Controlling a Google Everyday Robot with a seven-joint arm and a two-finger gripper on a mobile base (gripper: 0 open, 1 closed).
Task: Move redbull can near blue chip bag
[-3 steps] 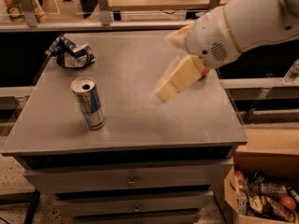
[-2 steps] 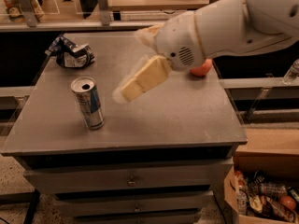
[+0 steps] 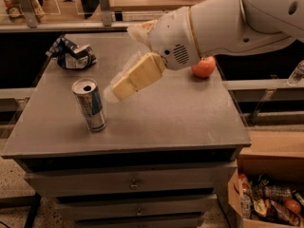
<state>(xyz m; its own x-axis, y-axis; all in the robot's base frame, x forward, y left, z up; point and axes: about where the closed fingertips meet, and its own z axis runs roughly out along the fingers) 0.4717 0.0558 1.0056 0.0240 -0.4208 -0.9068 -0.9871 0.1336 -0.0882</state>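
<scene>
Reaching high above the surface [image 3: 180,122], the white arm angles its claw [image 3: 122,61] downward, fingers [image 3: 137,77] spread and holding nothing. Just past the claw's lower tip stands the redbull can [image 3: 89,104], upright, silver with blue panels, untouched. Farther beyond the claw lies the crumpled blue chip bag [image 3: 71,53].

Lab-like workroom: gripper [image 3: 124,63] above metal drawer cabinet [image 3: 142,184], workbenches [image 3: 142,1] behind.

Pincer [image 3: 118,88] right of redbull can [image 3: 89,104]
</scene>
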